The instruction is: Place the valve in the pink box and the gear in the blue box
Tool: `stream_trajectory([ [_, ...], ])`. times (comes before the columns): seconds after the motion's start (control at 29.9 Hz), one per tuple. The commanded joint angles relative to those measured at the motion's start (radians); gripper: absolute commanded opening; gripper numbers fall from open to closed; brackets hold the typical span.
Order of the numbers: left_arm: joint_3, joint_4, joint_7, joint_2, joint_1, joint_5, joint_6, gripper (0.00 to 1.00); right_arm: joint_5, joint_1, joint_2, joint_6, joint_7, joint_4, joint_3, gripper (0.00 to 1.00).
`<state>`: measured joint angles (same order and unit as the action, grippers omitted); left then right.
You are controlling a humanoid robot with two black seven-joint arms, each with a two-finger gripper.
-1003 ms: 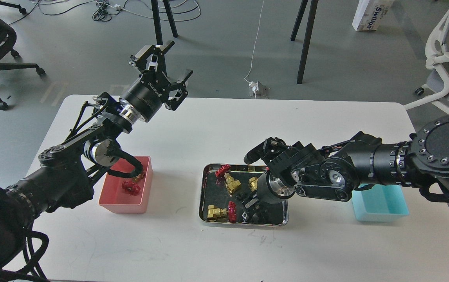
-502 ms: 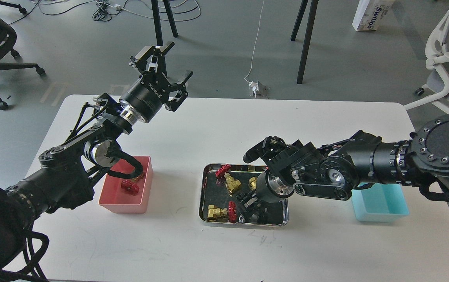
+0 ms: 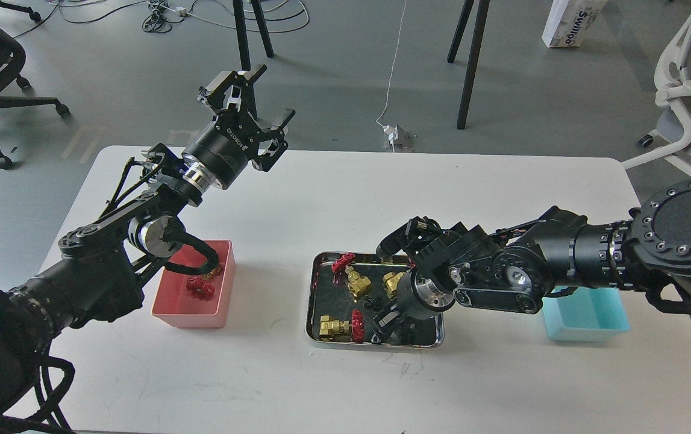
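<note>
Fingers (image 3: 247,71) of the left gripper (image 3: 264,99) are spread wide apart with nothing between them, and the gripper is held high above the far left part of the white table (image 3: 321,193). Below that arm, near the table's left front, the pink box (image 3: 225,289) is seen, partly hidden by the arm; one valve (image 3: 202,287) with a red handwheel is lying inside it. Further right, at the middle of the table, a shiny steel tray (image 3: 315,331) is placed, and three more valves are lying in it: one near the tray's far left corner (image 3: 350,276), one at the front left (image 3: 340,327), and one toward the far middle (image 3: 392,282), just beside the right arm's wrist. Small black gears (image 3: 370,301) are seen on the dark tray floor between the valves, though how many cannot be told. The right gripper (image 3: 388,319) is lowered into the right half of the tray; its dark fingers merge with the tray floor, so whether they are parted or closed, or anything is held, cannot be told. At the far right, the blue box (image 3: 592,319) is standing behind the right forearm, well apart from the tray.
</note>
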<state>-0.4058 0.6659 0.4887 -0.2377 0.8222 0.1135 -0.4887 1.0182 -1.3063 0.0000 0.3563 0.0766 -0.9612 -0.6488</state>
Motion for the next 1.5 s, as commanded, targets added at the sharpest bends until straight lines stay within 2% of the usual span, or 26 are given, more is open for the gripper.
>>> stream_trajectory([
  [0.0, -0.001, 0.0, 0.0, 0.0, 0.0, 0.0, 0.0, 0.86, 0.005, -0.001, 0.0, 0.001, 0.002, -0.002, 0.0, 0.27],
  [0.17, -0.001, 0.0, 0.0, 0.0, 0.0, 0.0, 0.0, 0.86, 0.002, -0.01, 0.0, 0.007, 0.002, -0.005, 0.0, 0.17],
  [0.3, -0.001, 0.0, 0.0, 0.0, 0.0, 0.0, 0.0, 0.86, -0.001, -0.016, 0.0, 0.01, 0.002, -0.01, 0.0, 0.13],
  [0.6, 0.001, 0.0, 0.0, 0.0, 0.0, 0.0, 0.0, 0.86, -0.023, -0.117, -0.014, 0.009, 0.0, -0.142, 0.008, 0.11],
  [0.97, 0.002, 0.001, 0.0, 0.005, 0.0, 0.0, 0.0, 0.86, -0.029, -0.249, -0.469, 0.01, 0.002, -0.373, 0.012, 0.11],
  [1.14, 0.004, 0.001, 0.0, 0.021, 0.002, 0.0, 0.0, 0.86, -0.026, -0.258, -0.63, 0.01, 0.002, -0.458, 0.017, 0.11],
  [1.34, 0.002, 0.003, 0.0, 0.023, 0.002, 0.0, 0.0, 0.86, 0.08, -0.255, -0.839, 0.01, 0.003, -0.462, 0.015, 0.11],
  [1.47, 0.004, 0.003, 0.0, 0.032, 0.002, 0.0, 0.0, 0.86, 0.129, -0.176, -0.891, 0.01, 0.002, -0.459, 0.018, 0.11],
])
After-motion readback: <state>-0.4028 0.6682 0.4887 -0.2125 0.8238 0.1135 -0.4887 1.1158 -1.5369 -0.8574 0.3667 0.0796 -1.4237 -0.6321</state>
